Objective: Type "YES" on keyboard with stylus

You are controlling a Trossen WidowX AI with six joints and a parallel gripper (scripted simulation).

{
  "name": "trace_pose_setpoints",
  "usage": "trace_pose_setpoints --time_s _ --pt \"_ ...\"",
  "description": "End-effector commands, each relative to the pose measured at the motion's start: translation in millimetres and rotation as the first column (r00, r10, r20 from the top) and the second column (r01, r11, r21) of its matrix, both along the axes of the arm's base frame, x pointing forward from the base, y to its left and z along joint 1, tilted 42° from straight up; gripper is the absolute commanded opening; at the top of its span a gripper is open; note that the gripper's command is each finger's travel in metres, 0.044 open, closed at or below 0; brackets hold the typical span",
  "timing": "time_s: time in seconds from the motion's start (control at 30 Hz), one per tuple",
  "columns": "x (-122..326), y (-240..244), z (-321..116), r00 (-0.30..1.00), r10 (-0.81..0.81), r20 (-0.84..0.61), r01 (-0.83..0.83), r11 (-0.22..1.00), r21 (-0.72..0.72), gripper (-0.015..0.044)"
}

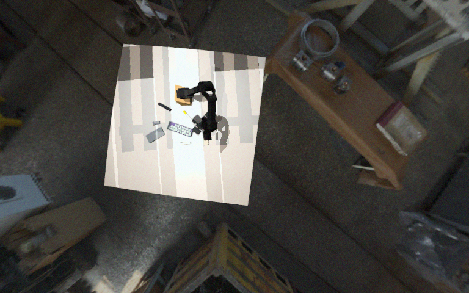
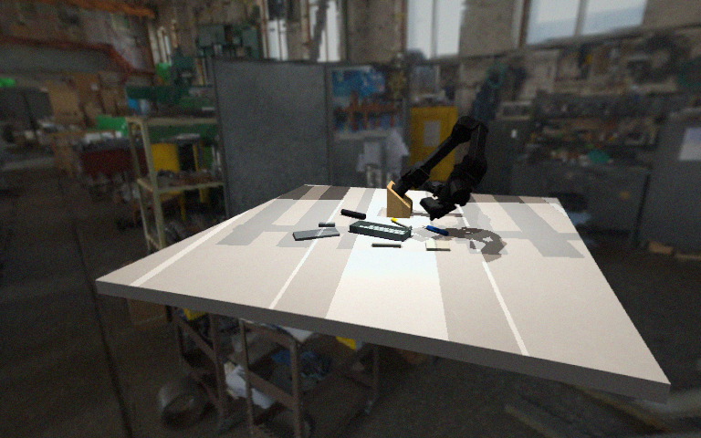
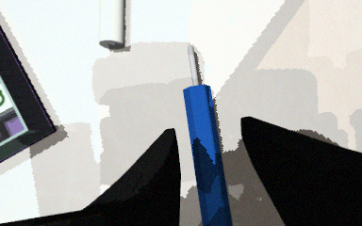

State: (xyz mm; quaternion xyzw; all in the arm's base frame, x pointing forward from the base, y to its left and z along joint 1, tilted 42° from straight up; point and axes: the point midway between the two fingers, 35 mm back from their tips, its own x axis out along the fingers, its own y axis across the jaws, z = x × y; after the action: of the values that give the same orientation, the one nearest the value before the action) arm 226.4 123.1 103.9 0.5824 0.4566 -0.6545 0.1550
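Note:
The stylus has a blue six-sided handle and a thin pale metal tip. It lies on the desk, right of the keyboard; in the top view the arm hides it. My gripper is open above it. In the wrist view the stylus runs between the two black fingers, with a gap on each side, a little wider on the right. The keyboard has a dark and purple frame and white keys; only its corner shows at the left of the wrist view.
A white cylinder lies near the keyboard. A yellow-ended tool lies behind it. A black cylinder, a grey slab and a pale pad also lie on the desk.

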Motion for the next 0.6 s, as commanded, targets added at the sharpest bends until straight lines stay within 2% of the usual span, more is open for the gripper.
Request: trace_pose_setpoints --time_s 0.0,0.57 --pt "-0.3 1.9 -3.7 1.000 -0.005 -0.009 0.005 1.000 0.000 0.0150" --pt "-0.2 9.0 -12.1 1.000 -0.005 -0.009 0.005 1.000 0.001 0.0150"
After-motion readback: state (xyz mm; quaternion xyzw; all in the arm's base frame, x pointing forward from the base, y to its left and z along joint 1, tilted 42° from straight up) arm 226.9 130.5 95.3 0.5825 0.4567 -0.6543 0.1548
